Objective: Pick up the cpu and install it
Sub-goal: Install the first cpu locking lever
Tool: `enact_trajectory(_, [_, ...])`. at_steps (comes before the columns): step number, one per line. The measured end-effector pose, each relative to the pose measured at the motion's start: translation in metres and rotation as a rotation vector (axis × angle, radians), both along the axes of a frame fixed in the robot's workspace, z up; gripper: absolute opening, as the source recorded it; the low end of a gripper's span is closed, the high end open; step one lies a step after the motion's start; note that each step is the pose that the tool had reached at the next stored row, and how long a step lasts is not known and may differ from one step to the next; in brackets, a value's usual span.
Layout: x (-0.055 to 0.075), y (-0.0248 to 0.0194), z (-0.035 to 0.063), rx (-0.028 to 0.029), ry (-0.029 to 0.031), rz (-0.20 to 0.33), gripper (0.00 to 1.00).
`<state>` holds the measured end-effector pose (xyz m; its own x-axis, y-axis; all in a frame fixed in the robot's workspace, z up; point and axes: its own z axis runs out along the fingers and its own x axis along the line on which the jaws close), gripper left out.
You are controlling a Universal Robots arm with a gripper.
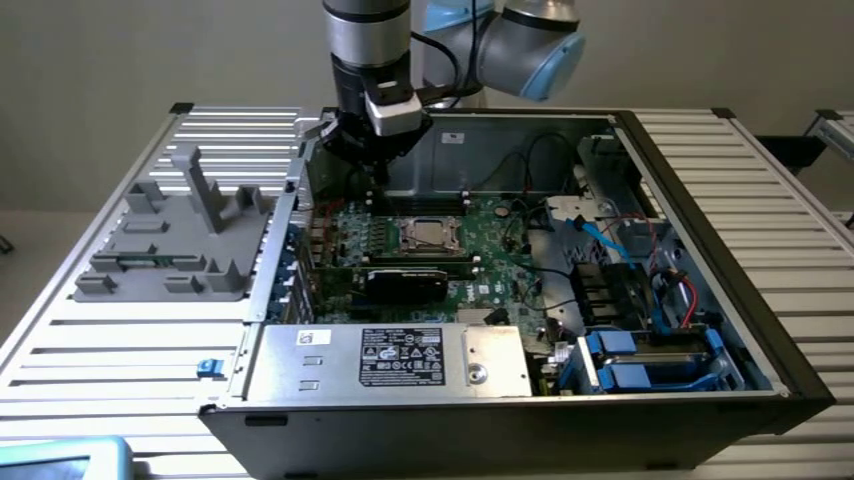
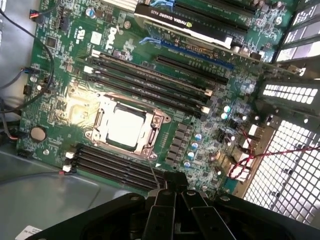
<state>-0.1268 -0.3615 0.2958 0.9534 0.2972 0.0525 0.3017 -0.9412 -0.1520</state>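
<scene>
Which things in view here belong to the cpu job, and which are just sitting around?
Job: cpu, lying in its socket on the motherboard; gripper, above the motherboard.
Lying about: graphics card; power supply; grey fixture; blue drive bays.

Exterior view high before the case (image 1: 507, 440); wrist view near, seemingly tilted, over shared cpu (image 1: 427, 234) (image 2: 122, 127).

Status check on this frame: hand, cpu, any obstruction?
Hand hovering over the motherboard, apart from the cpu. Cpu lying in the socket frame. Nothing between hand and cpu.
</scene>
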Motion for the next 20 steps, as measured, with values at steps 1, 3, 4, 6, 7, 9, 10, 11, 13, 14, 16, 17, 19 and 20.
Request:
enact_trajectory(1, [0.0,0.0,-0.0006,0.0098,-0.0001,0.0,0.11])
enact_trajectory(3, [0.0,-0.0001,-0.0017,0.024,0.0014,0.0,0.11])
enact_trajectory(4, [0.0,-0.0003,-0.0021,0.034,0.0024,0.0,0.11])
enact_trajectory(6, [0.0,-0.0008,-0.0027,0.057,0.0046,0.0,0.11])
enact_trajectory(7, [0.0,-0.001,-0.0031,0.0664,0.0055,0.0,0.11])
enact_trajectory(9, [-0.001,-0.0011,-0.0049,0.0737,0.0074,0.0,0.11])
enact_trajectory(10, [-0.002,-0.0011,-0.0064,0.0735,0.0088,0.0,0.11])
enact_trajectory(11, [-0.003,-0.0012,-0.0082,0.0734,0.01,0.0,0.11])
enact_trajectory(13, [-0.004,-0.0012,-0.0118,0.0735,0.0111,0.0,0.11])
enact_trajectory(14, [-0.004,-0.0012,-0.0136,0.0735,0.0113,0.0,0.11])
enact_trajectory(16, [-0.005,-0.0012,-0.0166,0.0758,0.0114,0.0,0.11])
enact_trajectory(17, [-0.005,-0.0012,-0.0172,0.0766,0.0124,0.0,0.11])
enact_trajectory(19, [-0.005,-0.0012,-0.0184,0.0765,0.0151,0.0,0.11])
enact_trajectory(20, [-0.005,-0.0013,-0.0199,0.0768,0.0155,0.0,0.11])
